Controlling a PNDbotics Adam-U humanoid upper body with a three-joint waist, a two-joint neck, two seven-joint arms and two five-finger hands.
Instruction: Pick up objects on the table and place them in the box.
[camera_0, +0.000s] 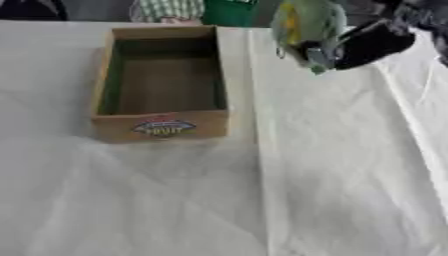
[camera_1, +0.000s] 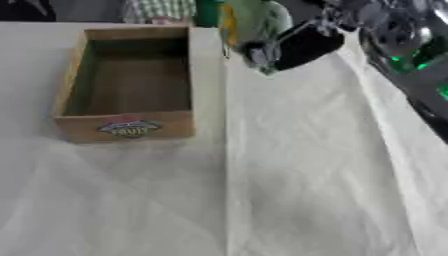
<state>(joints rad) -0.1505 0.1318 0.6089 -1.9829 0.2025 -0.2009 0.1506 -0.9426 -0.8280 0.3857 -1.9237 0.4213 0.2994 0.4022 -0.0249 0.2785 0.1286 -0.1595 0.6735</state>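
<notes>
- One object in play as far as I can see: a pale green packet (camera_0: 308, 27) with a yellow patch on it, some kind of soft pouch, can't read anything on it. It's up in the air at the far right, well clear of the bench, and it sits to the right of the box rather than over it.
- The right robot hand (camera_0: 367, 44) has it. The dark fingers look curled around the lower end of the packet, so I'd call that a closed grasp on it, though the hand is blurry and I can't make out exactly how the fingers wrap.
- The box (camera_0: 159, 127) is a shallow cardboard tray with a fruit label on its near wall. It looks empty inside, open top, sitting left of centre on the bench.
- The bench (camera_0: 332, 190) is covered with a white wrinkled cloth, and I see nothing else lying on it near the box.
- Left robot hand doesn't show in either view.
- Step-wise I'd say this is the carry: packet picked, not yet placed.
- Next move, my guess: swing the packet leftward until it's above the box opening, lower it past the rim, then let the fingers open. The right wall of the box is the thing to clear.
</notes>
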